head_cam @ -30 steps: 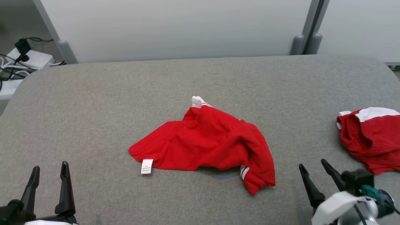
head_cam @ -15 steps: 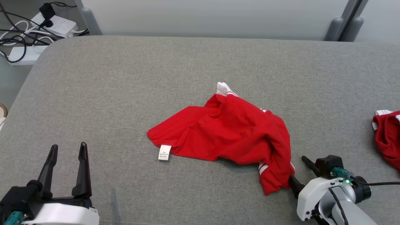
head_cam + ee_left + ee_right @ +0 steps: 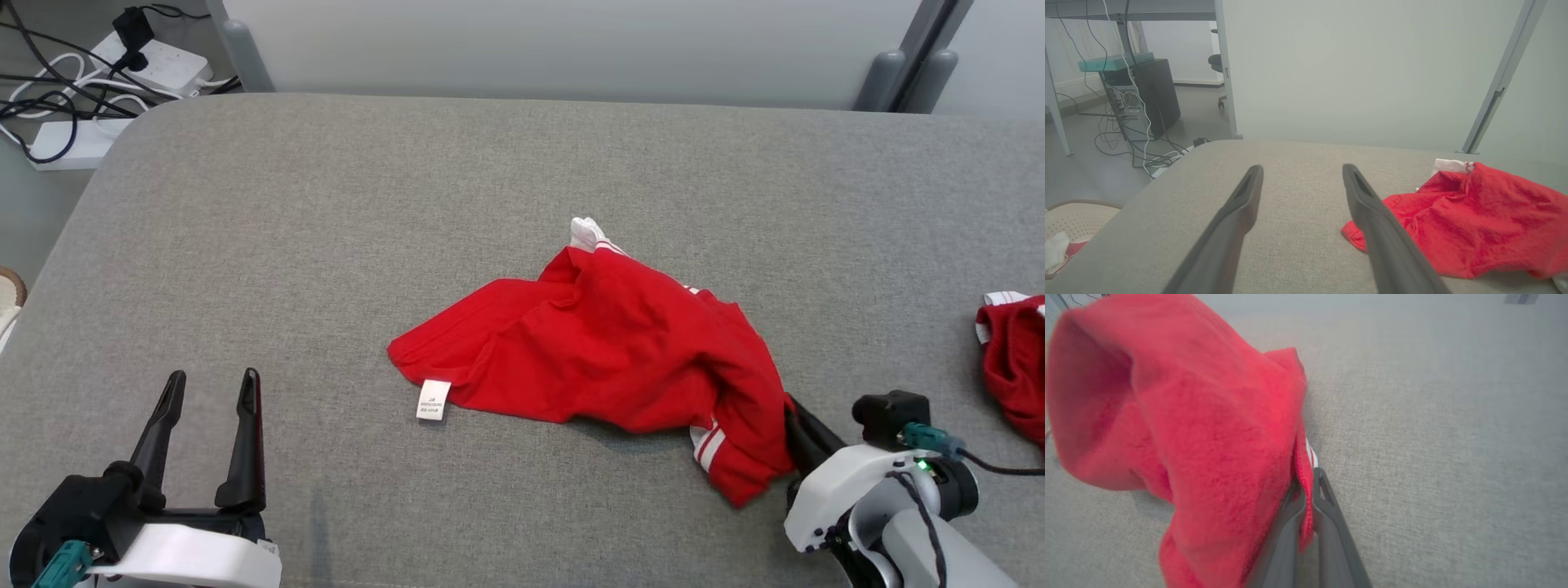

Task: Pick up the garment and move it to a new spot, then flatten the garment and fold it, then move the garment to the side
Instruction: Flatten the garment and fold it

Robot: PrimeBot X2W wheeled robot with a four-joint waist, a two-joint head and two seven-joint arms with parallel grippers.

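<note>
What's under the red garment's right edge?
The right gripper, jaws shut on the red garment hem; cloth covers the tips in the head view. Grey surface surrounds it; anything else beneath is hidden.

Bright, even, soft-shadowed light throughout; the right wrist view blurs up close on the cloth.

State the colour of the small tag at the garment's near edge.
White, with print too small to read. The tag on the garment shows best in the head view.
</note>
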